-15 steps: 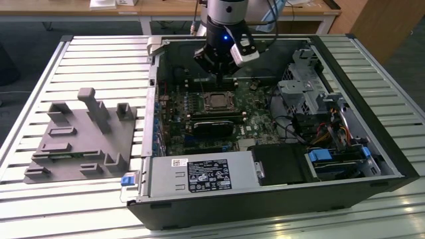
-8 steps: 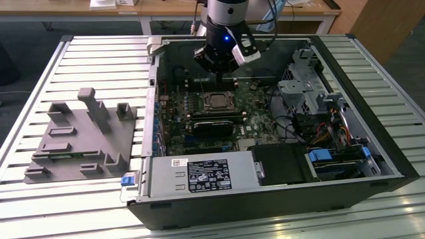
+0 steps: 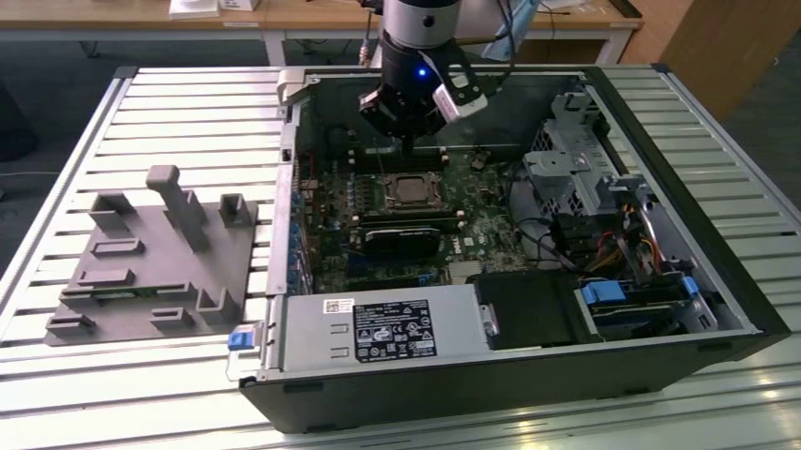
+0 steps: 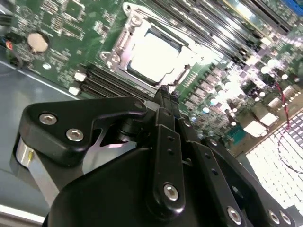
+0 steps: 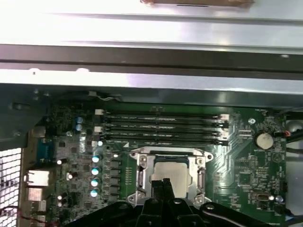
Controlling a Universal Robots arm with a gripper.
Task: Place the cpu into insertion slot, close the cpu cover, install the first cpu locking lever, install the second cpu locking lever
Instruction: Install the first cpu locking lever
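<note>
Inside the open computer case (image 3: 701,281) on the slatted desk (image 3: 63,375), the cpu (image 5: 173,176) sits in the insertion slot (image 3: 388,192). The cpu cover (image 5: 142,176) seems to lie flat around it as a silvery frame. My pincer (image 5: 164,181) hangs just above the socket's edge, its fingertips (image 4: 164,91) drawn narrow together and holding nothing.

I judge this to be lever work, though I cannot tell whether either locking lever is latched. To do it well I would use the closed tips as a pusher on the thin rod alone, keep off the chip's pale face, and press down and sideways gently so the frame stays put.

The long memory slots (image 5: 163,127) run just beside the socket and crowd one side. The black heatsink block (image 3: 400,234) lies close on the other. A coin battery (image 5: 263,139) sits near, and the cables (image 3: 588,244) and the grey fixture (image 3: 150,253) are well apart.
</note>
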